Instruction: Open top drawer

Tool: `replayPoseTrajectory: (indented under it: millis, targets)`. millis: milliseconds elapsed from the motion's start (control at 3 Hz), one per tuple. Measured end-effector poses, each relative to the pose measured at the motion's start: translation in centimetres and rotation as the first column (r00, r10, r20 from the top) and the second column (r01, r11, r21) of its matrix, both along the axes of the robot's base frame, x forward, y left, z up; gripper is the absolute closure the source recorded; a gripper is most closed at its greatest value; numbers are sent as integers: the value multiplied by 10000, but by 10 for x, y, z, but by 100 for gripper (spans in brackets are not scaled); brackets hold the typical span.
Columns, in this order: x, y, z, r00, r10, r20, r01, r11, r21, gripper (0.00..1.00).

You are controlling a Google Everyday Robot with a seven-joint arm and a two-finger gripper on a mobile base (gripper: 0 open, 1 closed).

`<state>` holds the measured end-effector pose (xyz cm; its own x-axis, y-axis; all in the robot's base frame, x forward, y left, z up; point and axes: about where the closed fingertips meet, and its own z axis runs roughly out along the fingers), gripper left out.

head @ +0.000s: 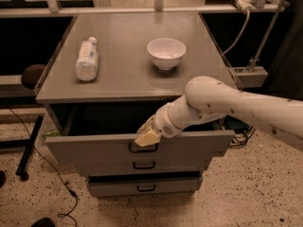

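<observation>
The top drawer (pixel 85 149) is a wide grey metal drawer under the cabinet top. It stands pulled out toward me, with a dark gap behind its front panel. Its small black loop handle (pixel 143 148) sits at the panel's centre. My gripper (pixel 147 136) comes in from the right on a white arm and rests at the top edge of the drawer front, right above the handle, its cream-coloured fingertips touching the panel.
On the grey cabinet top (pixel 128 72) lie a plastic bottle (pixel 87 59) on its side at the left and a white bowl (pixel 166 52) at the right. Two shorter drawers (pixel 144 165) sit below. A black cable (pixel 47 167) trails on the floor at the left.
</observation>
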<state>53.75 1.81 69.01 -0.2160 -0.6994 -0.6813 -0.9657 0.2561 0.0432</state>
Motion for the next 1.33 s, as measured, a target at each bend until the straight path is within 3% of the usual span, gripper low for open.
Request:
replayPoseTrajectory:
  millis: [333,667,1333]
  targets:
    - [-21,-12,3,9999,-165,11,164,9995,279,94]
    - [-22,-11,2,9999,-166,10,166,9995,280,100]
    - [-36,-15,0,9994,-331,-100,334,9988,347,58]
